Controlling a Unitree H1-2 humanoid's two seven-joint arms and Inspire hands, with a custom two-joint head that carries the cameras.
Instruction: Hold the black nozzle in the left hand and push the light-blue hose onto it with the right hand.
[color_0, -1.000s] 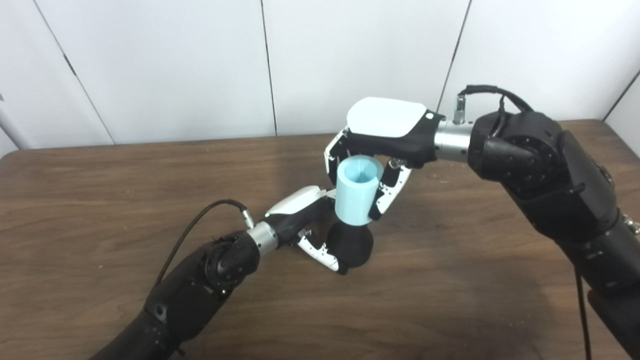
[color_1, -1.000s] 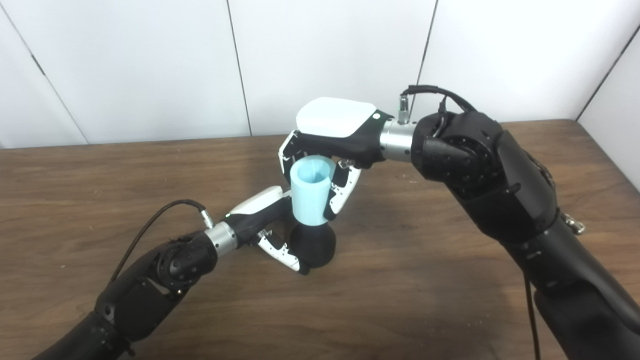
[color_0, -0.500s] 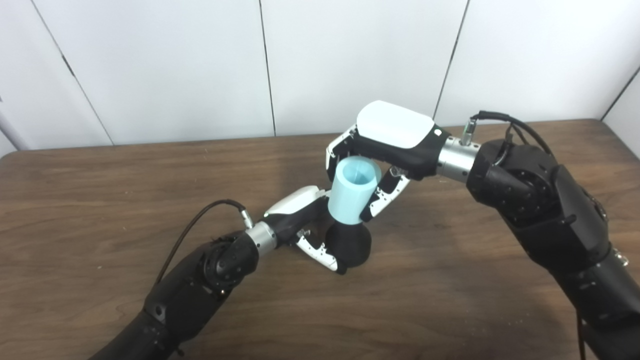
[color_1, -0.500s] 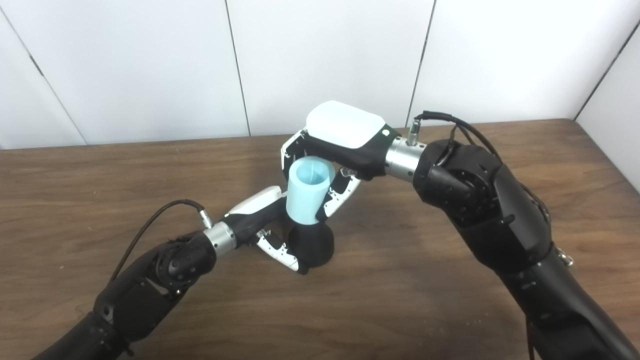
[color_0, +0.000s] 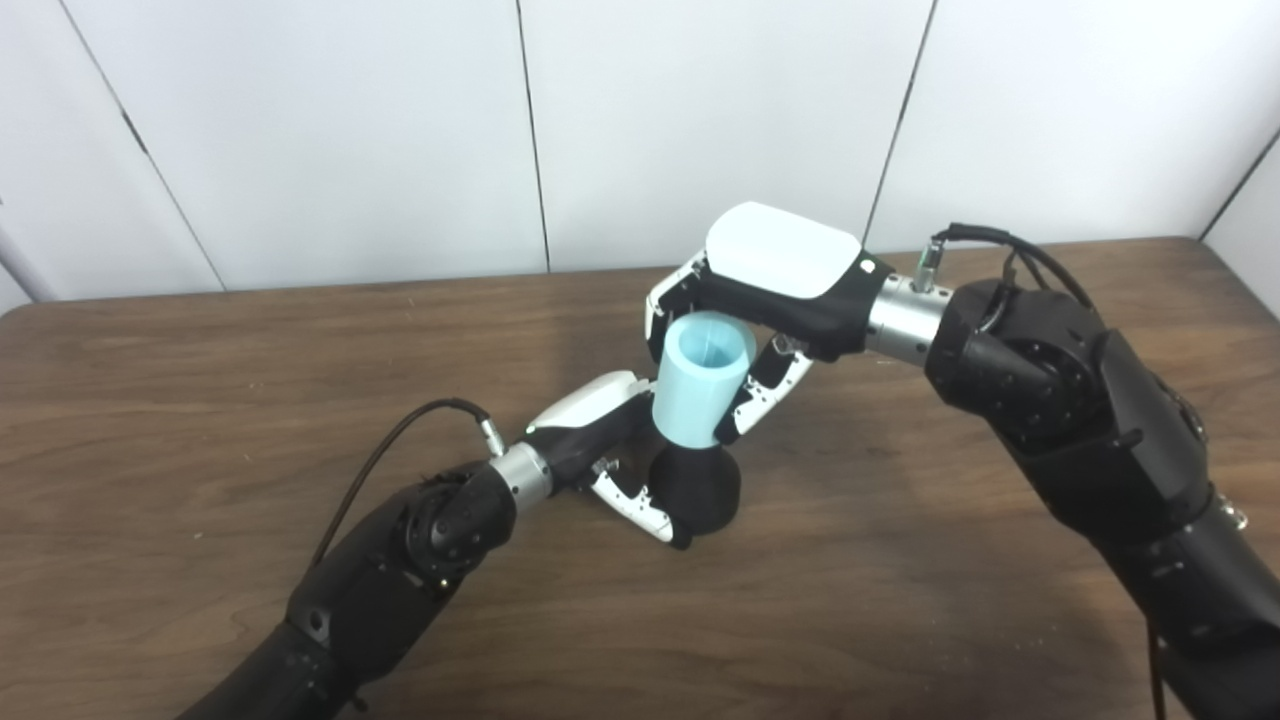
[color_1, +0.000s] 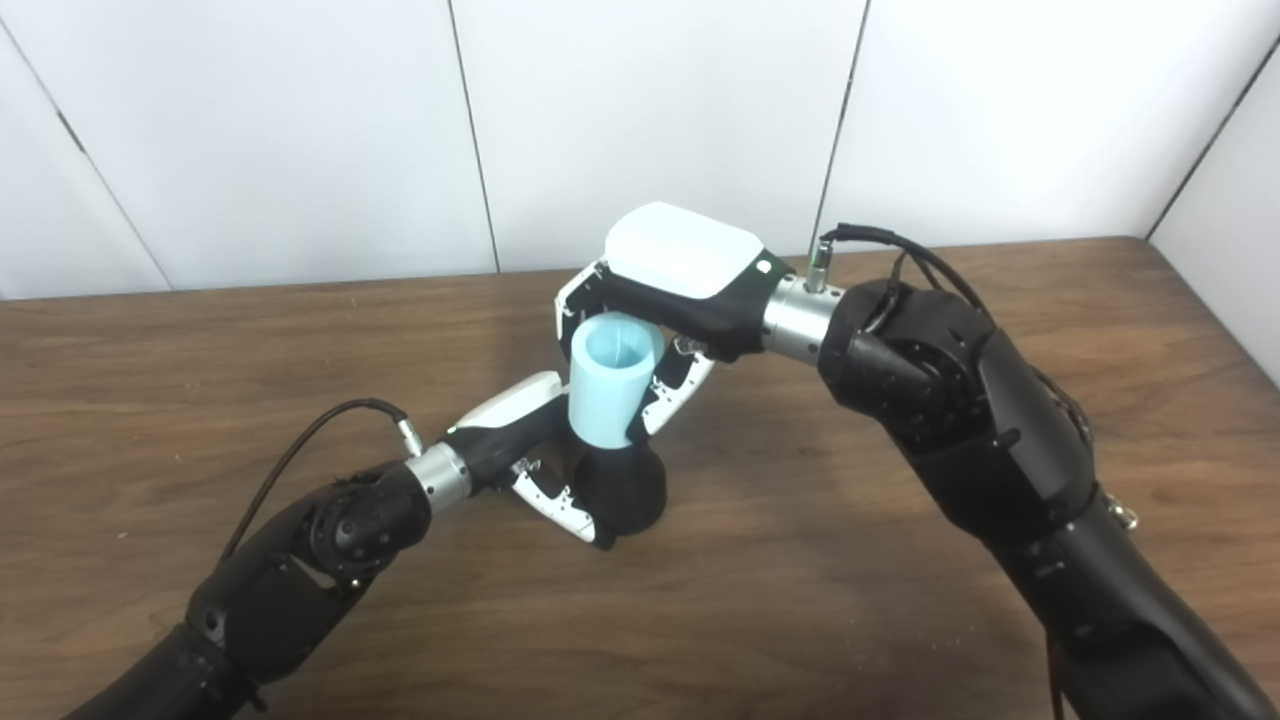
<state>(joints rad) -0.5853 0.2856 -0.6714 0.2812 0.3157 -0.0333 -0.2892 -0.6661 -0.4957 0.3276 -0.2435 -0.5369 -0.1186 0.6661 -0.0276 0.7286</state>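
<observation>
hands (color_0: 775, 290) over brown wooden table (color_0: 200, 400), white wall (color_0: 300, 130)

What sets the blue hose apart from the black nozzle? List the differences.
The light-blue hose is a pale, straight open-topped tube; the black nozzle is dark and bulbous. The hose sits on top, the nozzle below on the table. The right hand grips the hose, the left hand the nozzle. Both stand roughly upright, joined.

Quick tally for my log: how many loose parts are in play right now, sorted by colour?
Light-blue: 1, the short light-blue plastic hose, held in the right hand.
Black: 1, the bulbous black plastic nozzle, held in the left hand under the hose.
Total: 2 parts, both above the brown wooden table.
</observation>
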